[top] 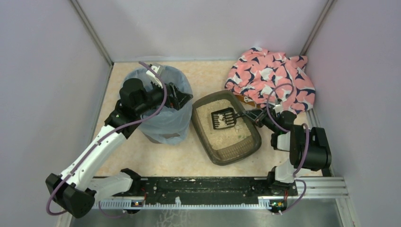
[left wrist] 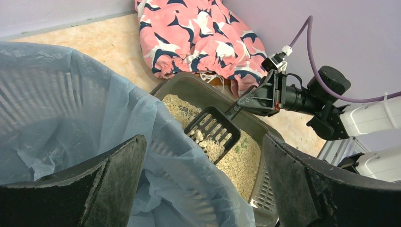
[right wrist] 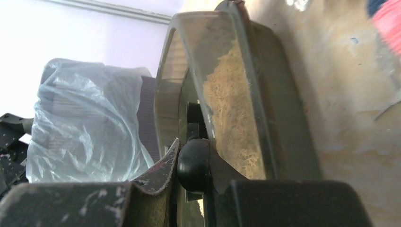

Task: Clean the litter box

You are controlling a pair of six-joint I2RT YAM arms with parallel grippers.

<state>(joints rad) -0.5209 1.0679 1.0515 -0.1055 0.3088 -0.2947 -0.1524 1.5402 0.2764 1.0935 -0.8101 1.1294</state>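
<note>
Right pincer (right wrist: 191, 163): clamped tight on the round black handle end of the scoop (top: 223, 118), no gap visible in the wrist view.
Scoop load: pale clumps plus loose grains sitting on the slots; blade over the far half of the box. Can't tell whether it's resting on the litter or just off it.
Litter box (top: 200, 130): on the table (top: 161, 161), mid-right, just beside the bin (top: 165, 125) and nearly touching it. Beige litter inside, a few green specks.
Left pincer (left wrist: 203, 189): wide open, holding nothing, hanging over the bin rim on the box side. Contact with the blue bag unclear.
Step (my read): sift, then transfer to the bin.
How to do it well: small shakes over the box so the grains drop back through the slots. Keep the blade level while lifting, clear the box wall and then the bin rim, and tip only once well over the bag.
Risk: left pincer sits right in the transfer path, so route around it or move it aside. A tilted blade will spill on the table.
Clutter: pink patterned cloth (top: 269, 78) behind the box, touching its far corner. Keep the right elbow off it.
</note>
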